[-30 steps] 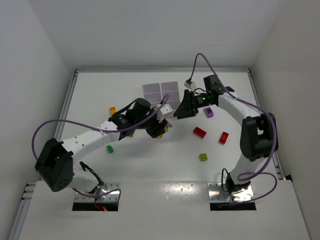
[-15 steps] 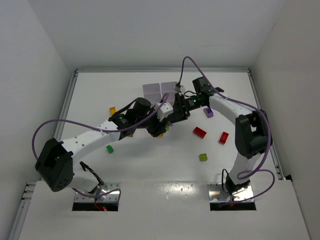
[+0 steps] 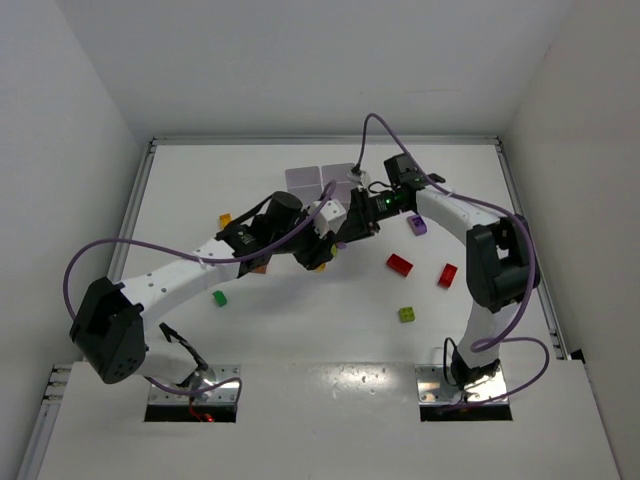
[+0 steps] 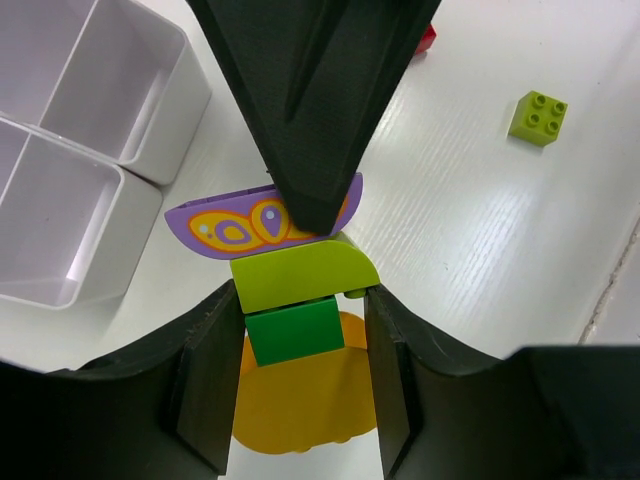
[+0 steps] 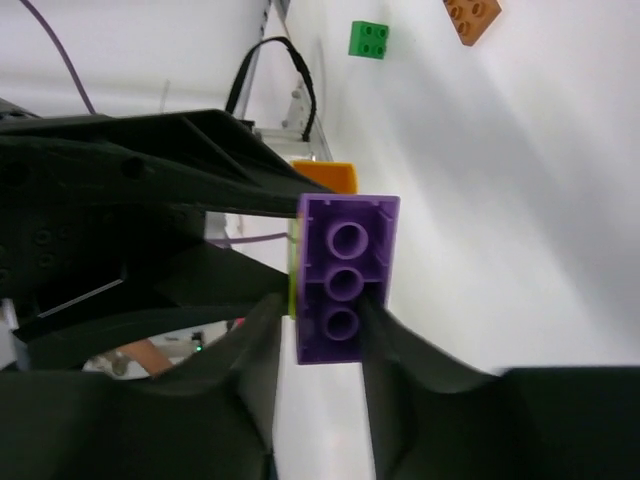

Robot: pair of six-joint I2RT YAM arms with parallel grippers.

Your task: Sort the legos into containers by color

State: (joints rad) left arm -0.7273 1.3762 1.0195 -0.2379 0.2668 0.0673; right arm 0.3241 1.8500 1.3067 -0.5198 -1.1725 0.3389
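Observation:
My left gripper (image 4: pixel 300 340) (image 3: pixel 318 254) is shut on a clump of legos held above the table: a green brick (image 4: pixel 295 332) under a lime brick (image 4: pixel 300 270), a yellow-orange piece (image 4: pixel 305 405) behind them, and a purple brick (image 4: pixel 235 222) with a butterfly print on the far end. My right gripper (image 5: pixel 322 305) (image 3: pixel 345 226) has come in from the opposite side and is shut on that purple brick (image 5: pixel 345 270), one finger on each long side. The white containers tray (image 3: pixel 322 180) (image 4: pixel 100 150) lies just beyond the two grippers.
Loose legos lie on the table: a purple one (image 3: pixel 417 224), two red ones (image 3: pixel 400 264) (image 3: pixel 447 275), a lime one (image 3: pixel 407 314) (image 4: pixel 537 117), a green one (image 3: pixel 219 297) (image 5: pixel 369 39) and a yellow one (image 3: pixel 225 220). An orange brick (image 5: pixel 472 15) shows in the right wrist view.
My right gripper moved left to the clump held by my left gripper and closed its jaws around the purple brick. The left arm barely moved.

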